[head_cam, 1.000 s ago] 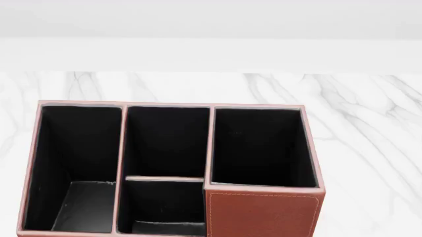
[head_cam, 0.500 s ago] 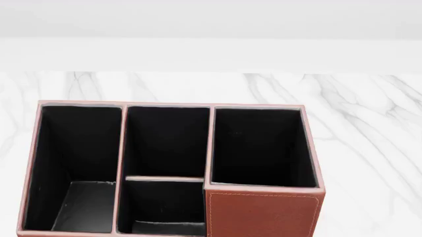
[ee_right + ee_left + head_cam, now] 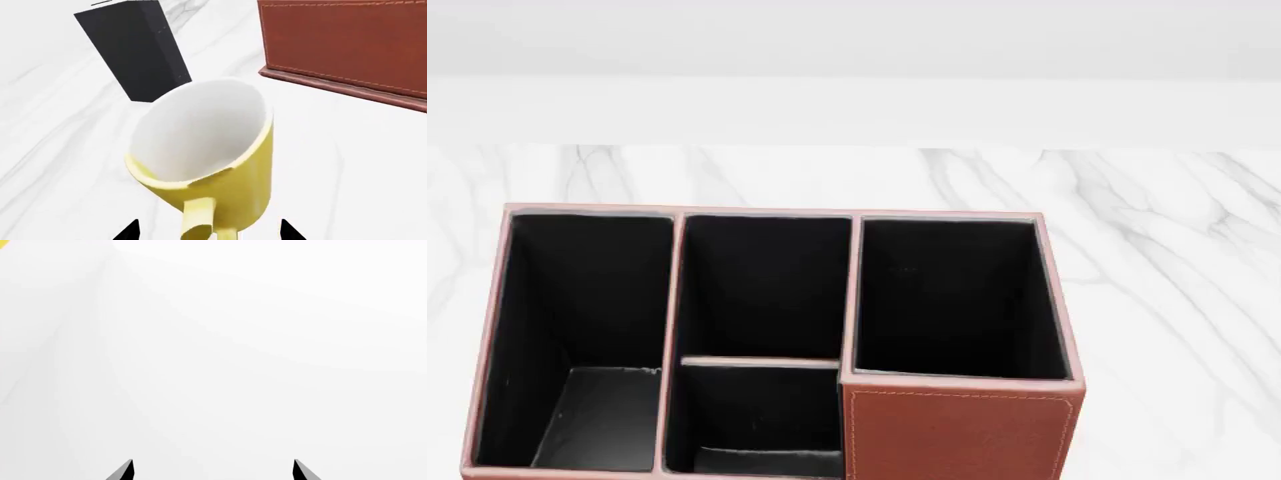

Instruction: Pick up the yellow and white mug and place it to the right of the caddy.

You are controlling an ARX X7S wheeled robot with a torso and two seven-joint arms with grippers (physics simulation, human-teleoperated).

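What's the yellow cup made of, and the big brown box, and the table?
The yellow and white mug looks like glazed ceramic: smooth, thick-walled, matte. The caddy looks like reddish-brown leather or an imitation of it, with pale stitching and black lining. The table looks like polished white marble with grey veins. Being simulator renders, these are only looks.

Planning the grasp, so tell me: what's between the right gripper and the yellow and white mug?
Nothing: in the right wrist view, the yellow and white mug sits directly ahead of the right gripper, handle facing it.
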